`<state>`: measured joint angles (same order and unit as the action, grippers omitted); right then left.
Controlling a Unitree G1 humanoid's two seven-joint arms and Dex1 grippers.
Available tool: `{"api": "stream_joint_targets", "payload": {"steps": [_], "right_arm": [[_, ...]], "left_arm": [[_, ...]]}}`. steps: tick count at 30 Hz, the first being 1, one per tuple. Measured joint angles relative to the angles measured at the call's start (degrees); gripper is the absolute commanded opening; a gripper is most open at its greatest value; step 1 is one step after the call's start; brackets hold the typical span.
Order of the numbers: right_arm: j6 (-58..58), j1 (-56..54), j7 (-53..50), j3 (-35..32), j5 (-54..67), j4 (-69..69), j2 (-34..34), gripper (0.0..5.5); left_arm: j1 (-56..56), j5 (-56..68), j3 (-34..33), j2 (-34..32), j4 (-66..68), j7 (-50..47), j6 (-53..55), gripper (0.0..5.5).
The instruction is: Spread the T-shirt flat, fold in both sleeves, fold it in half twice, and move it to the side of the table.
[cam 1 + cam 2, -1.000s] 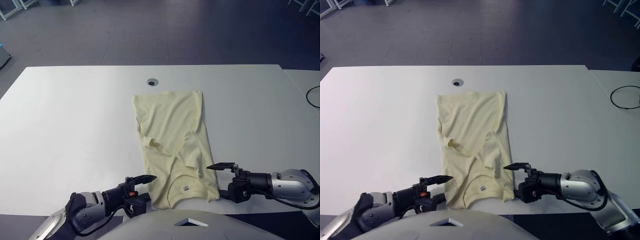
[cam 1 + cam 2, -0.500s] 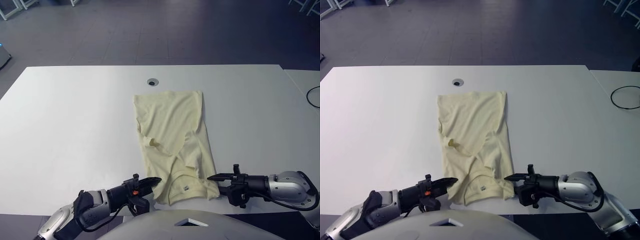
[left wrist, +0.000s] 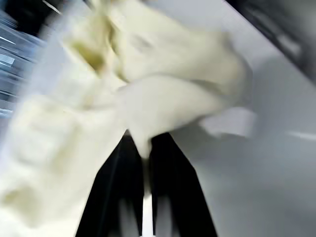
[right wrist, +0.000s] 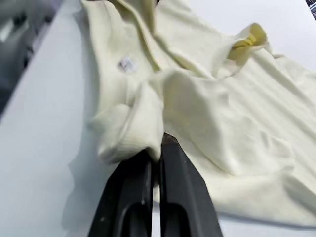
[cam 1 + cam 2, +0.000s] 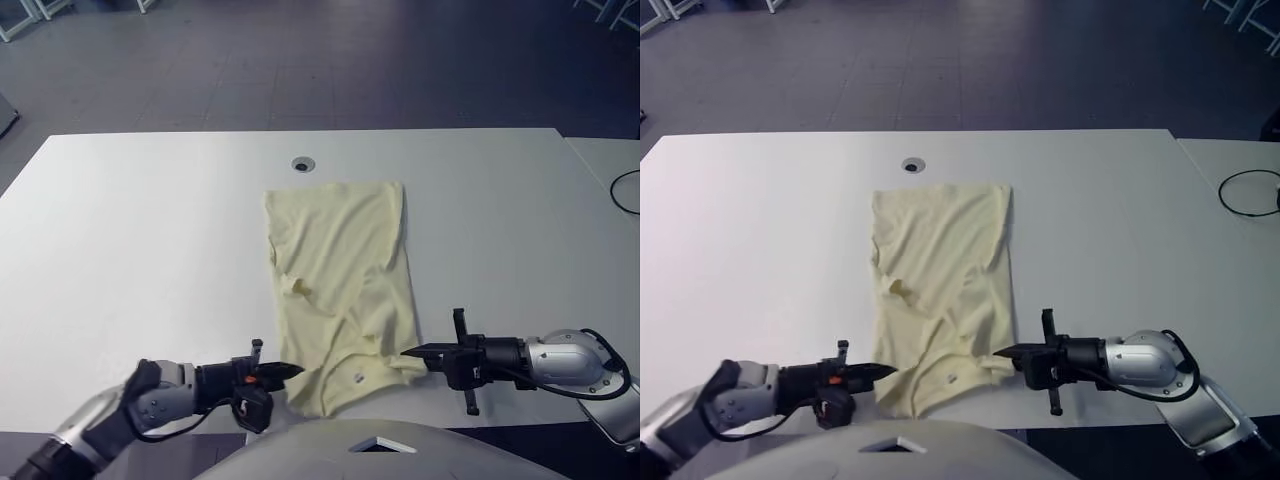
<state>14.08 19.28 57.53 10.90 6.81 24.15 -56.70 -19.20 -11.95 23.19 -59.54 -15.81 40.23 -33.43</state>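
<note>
A pale yellow T-shirt (image 5: 340,260) lies lengthwise on the white table (image 5: 130,250), sleeves folded in and collar end nearest me. My left gripper (image 5: 285,372) is at the shirt's near left corner, shut on the cloth. The left wrist view shows fabric pinched in my left gripper (image 3: 145,148). My right gripper (image 5: 408,352) is at the near right corner. In the right wrist view my right gripper (image 4: 157,148) is shut on a bunched fold of T-shirt (image 4: 217,113). The collar end is puckered between the two grippers.
A round cable hole (image 5: 301,164) sits in the table just beyond the shirt's far edge. A black cable loop (image 5: 1250,192) lies on the neighbouring table at the right. The table's front edge runs just under both grippers.
Both grippers have slid in to the shirt's near corners and gone from open to shut on the cloth. The collar end has bunched up and drawn slightly away from the table edge.
</note>
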Motion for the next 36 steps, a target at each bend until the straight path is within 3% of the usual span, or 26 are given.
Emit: {"api": "stream_joint_targets", "payload": {"steps": [5,12,20,28,36], "right_arm": [[-8.78,0.57,2.94,-1.78,7.64,6.64,-1.86,0.0],[-23.44,0.97,5.83,-4.08,20.0,14.38,-4.39,0.0],[-39.03,-2.42,9.72,-8.76,34.5,14.98,-7.68,0.0],[-52.98,-23.17,9.76,-5.22,42.15,3.28,-0.96,0.0],[-57.68,-47.91,13.31,3.57,33.66,-22.71,11.15,0.0]], "left_arm": [[0.72,16.1,-3.04,-7.44,-12.63,13.15,18.47,0.0],[2.12,36.04,-7.54,-8.75,-25.64,17.28,40.16,0.0],[3.44,48.34,-12.4,-8.69,-27.86,20.85,51.76,0.0],[14.15,57.14,-17.11,-3.34,-16.83,24.67,59.22,0.0],[32.81,54.48,-13.89,4.31,1.62,31.1,64.15,0.0]]}}
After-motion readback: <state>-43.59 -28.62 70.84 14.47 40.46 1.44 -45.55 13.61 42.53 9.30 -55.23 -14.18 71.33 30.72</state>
